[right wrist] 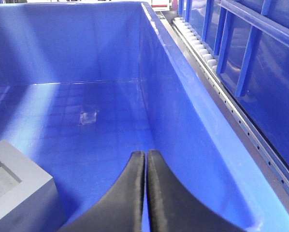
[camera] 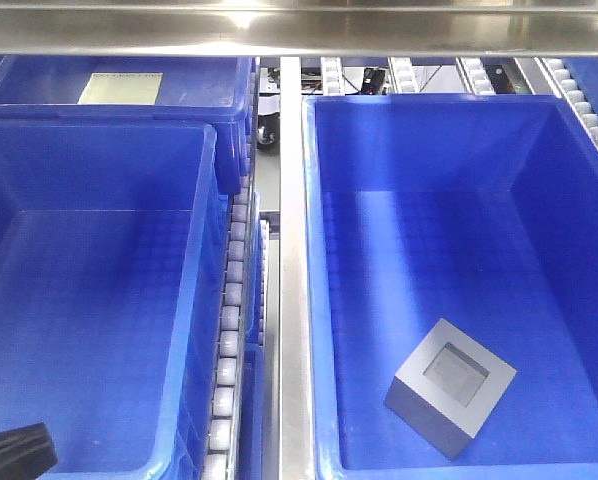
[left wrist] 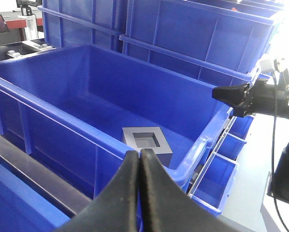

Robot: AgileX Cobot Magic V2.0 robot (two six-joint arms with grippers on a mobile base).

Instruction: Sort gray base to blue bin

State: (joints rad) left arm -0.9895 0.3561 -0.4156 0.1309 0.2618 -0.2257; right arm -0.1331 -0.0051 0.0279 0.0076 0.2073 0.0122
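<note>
Reviewing the front view first: the base point(camera: 450, 388) lies on the floor of the bin point(camera: 324, 300) that fills the right half of the frame, in its lower middle, recess upward and turned at an angle to the walls. It touches neither wall. A second crate point(camera: 194, 290) occupies the left half, and a third crate point(camera: 229, 100) at upper left holds a pale sheet point(camera: 121, 87). A roller track point(camera: 231, 330) runs between the left and right crates. A dark shape at the lower left corner is the tip of the left gripper.

Left wrist view: the left gripper point(left wrist: 140, 159) sits at bottom centre, its fingers pressed together with nothing between them. It stands outside the bin's near wall. The base point(left wrist: 148, 143) rests on the bin floor just beyond that wall. The right gripper point(left wrist: 222, 93) enters from the right edge, above the bin's rim; from this angle its jaws appear closed.

Right wrist view: the right gripper point(right wrist: 145, 164) is closed and empty, fingers touching, over the bin interior. The base point(right wrist: 16, 188) sits at lower left, apart from the fingers.

Assessment: the base is inside a plain blue bin and neither gripper holds it. Placement appears done; only clearing the arms seems left.
</note>
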